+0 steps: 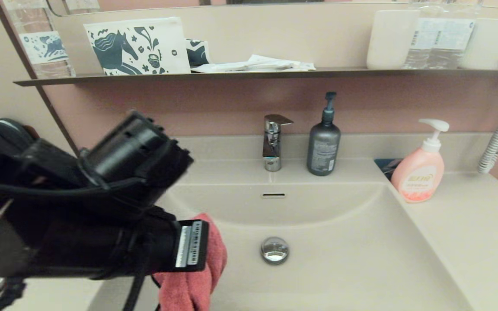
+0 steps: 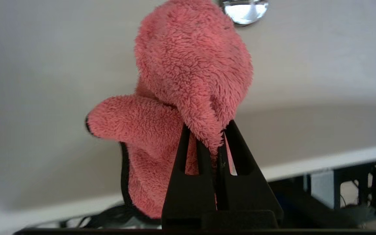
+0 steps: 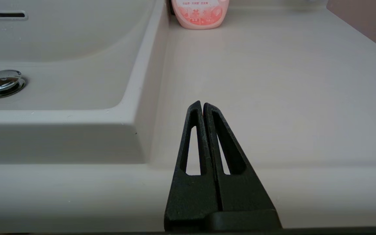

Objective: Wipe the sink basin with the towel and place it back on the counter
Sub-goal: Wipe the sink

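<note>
Your left gripper (image 2: 211,137), its jaws clamped on just a thin fold of the fuzzy coral-pink terry towel (image 2: 188,85), holds it bunched over the beige rectangular sink basin (image 1: 339,259), so rubbing drag could tug it free near the round chrome drain plug (image 1: 275,250), while your right gripper (image 3: 203,106) rests closed and empty above the smooth beige counter (image 3: 273,81).

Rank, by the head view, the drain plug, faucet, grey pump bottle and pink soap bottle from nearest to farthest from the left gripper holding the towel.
From the left gripper, shut on the towel over the sink basin:
1. Drain plug, basin floor, just right of the towel.
2. Faucet, back edge, centre.
3. Grey pump bottle, right of the faucet.
4. Pink soap bottle, on the right counter.
</note>
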{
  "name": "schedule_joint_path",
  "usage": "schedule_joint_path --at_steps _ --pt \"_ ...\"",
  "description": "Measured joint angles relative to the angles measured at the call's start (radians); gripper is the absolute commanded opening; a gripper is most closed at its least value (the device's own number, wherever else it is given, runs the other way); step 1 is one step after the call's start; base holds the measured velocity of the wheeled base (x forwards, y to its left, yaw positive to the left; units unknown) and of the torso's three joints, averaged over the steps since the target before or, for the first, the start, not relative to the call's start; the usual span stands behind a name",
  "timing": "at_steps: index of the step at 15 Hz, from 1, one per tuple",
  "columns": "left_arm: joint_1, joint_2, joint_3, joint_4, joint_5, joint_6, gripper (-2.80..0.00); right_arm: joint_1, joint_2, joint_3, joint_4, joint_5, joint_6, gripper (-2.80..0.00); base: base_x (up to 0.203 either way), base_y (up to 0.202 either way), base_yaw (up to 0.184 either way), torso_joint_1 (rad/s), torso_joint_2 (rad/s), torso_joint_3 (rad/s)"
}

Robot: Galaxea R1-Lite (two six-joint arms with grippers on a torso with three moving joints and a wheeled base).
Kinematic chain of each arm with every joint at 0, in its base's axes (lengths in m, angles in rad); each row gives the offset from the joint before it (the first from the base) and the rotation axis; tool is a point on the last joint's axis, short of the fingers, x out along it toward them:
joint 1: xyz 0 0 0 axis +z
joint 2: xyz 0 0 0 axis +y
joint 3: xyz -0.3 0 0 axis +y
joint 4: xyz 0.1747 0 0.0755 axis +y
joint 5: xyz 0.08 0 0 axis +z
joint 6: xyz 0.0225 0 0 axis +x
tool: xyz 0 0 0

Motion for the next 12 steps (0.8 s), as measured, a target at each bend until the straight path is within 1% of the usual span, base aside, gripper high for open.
schedule_joint_path --at_steps 3,7,9,12 --pt "-0.047 0.129 -0.079 -0.007 0.042 -0.052 -2.8 0.0 0.0 0.0 0.0 0.0 0.0 -2.8 0.0 0.0 0.0 0.0 0.0 0.0" --pt "-0.145 0.27 -0.154 -0.004 0.07 -0.079 -2.8 0.0 0.0 0.0 0.0 0.0 0.0 -2.8 0.0 0.0 0.0 0.0 0.0 0.0" --pt "-0.173 0.339 -0.2 0.009 0.089 -0.113 -2.8 0.0 0.0 0.0 0.0 0.0 0.0 -2.8 0.0 0.0 0.0 0.0 0.0 0.0" --pt "-0.21 0.434 -0.295 0.044 0.093 -0.159 -2.8 0.0 0.0 0.0 0.0 0.0 0.0 -2.8 0.0 0.0 0.0 0.0 0.0 0.0"
